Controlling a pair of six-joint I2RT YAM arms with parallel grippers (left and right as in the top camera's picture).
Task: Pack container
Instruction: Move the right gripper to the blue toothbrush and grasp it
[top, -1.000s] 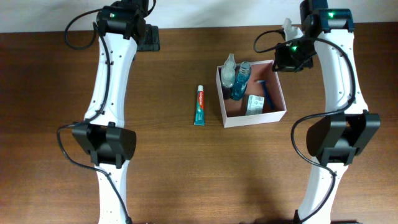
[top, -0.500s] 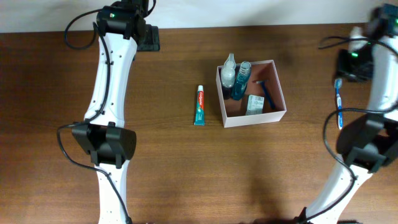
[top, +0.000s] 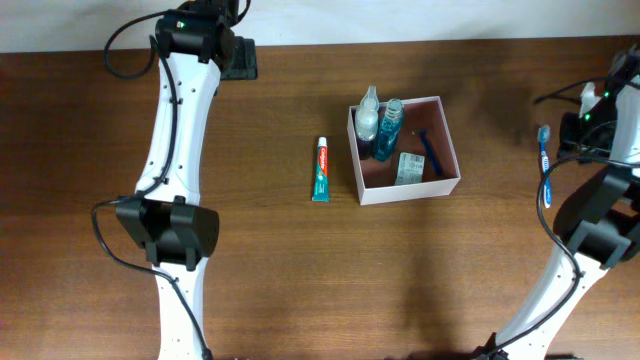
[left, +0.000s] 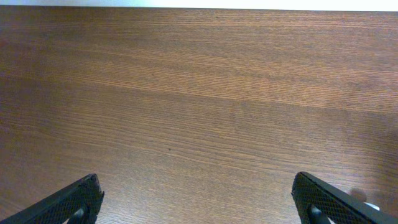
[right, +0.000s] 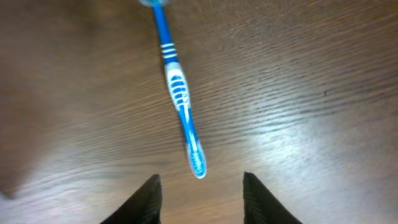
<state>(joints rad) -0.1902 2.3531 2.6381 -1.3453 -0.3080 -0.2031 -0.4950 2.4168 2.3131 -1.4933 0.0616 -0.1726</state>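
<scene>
At table (top: 270, 280) right edge, R gripper (right: 200, 180) is hovering w/ jaws spread apart, gripping nothing. Toothbrush (right: 177, 93) is lying flat on the wood. Its handle end is sitting between the fingertips in wrist view; contact cannot be determined. L gripper (left: 199, 202) is standing wide open over the tabletop at rear left, holding nothing. Container (top: 410, 190) is sitting right of centre, well apart from both grippers, and is holding 2 bottles (top: 388, 130), razor (top: 432, 152) and soap packet (top: 408, 167). Toothpaste (top: 321, 168) is lying near its left wall, not touching.
</scene>
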